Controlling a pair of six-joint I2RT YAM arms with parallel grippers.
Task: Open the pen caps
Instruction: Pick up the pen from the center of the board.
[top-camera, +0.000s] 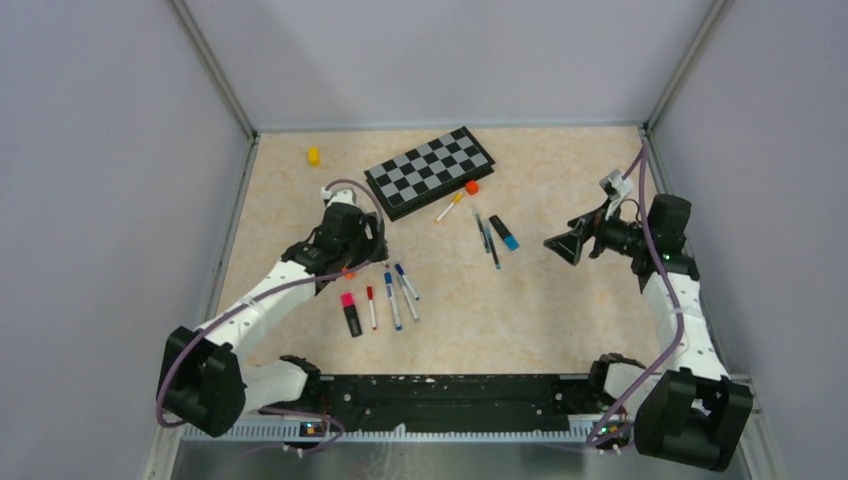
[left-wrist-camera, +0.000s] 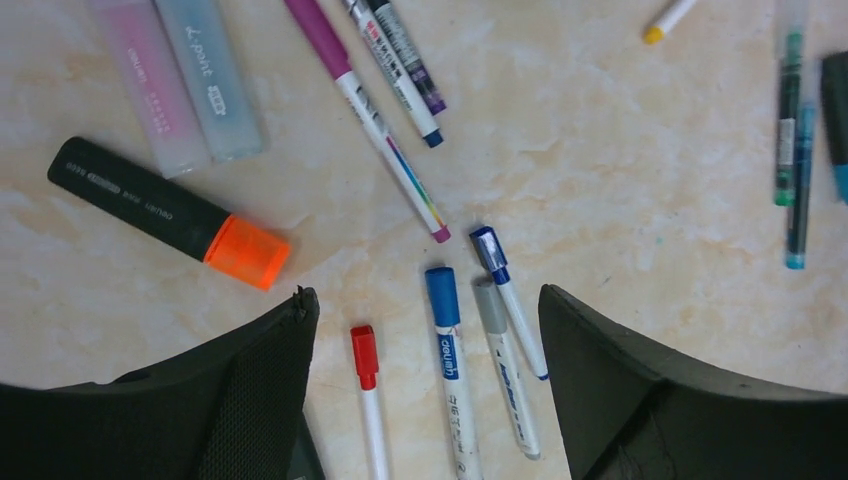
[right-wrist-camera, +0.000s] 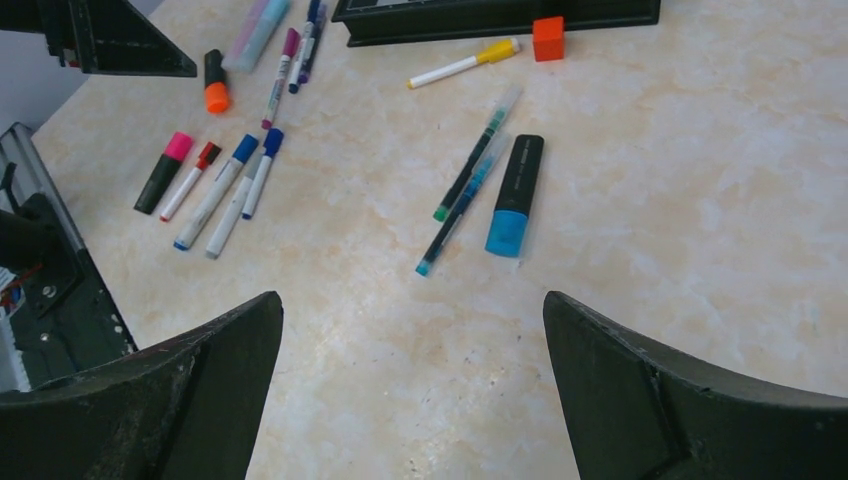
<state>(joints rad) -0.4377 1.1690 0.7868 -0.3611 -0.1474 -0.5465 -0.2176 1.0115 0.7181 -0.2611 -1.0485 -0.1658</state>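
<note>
On the surface, from above: left hand (top-camera: 368, 258) over capped pens (top-camera: 395, 295), right hand (top-camera: 562, 245) well apart. From the left wrist: spread, empty, blue cap (left-wrist-camera: 442, 296) and red cap (left-wrist-camera: 364, 350) below. From the right wrist: spread, empty, blue highlighter (right-wrist-camera: 515, 195) ahead.

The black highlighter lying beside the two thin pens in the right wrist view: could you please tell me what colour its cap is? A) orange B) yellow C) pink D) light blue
D: the black highlighter ends in a light blue cap, lying beside the two thin pens.
</note>
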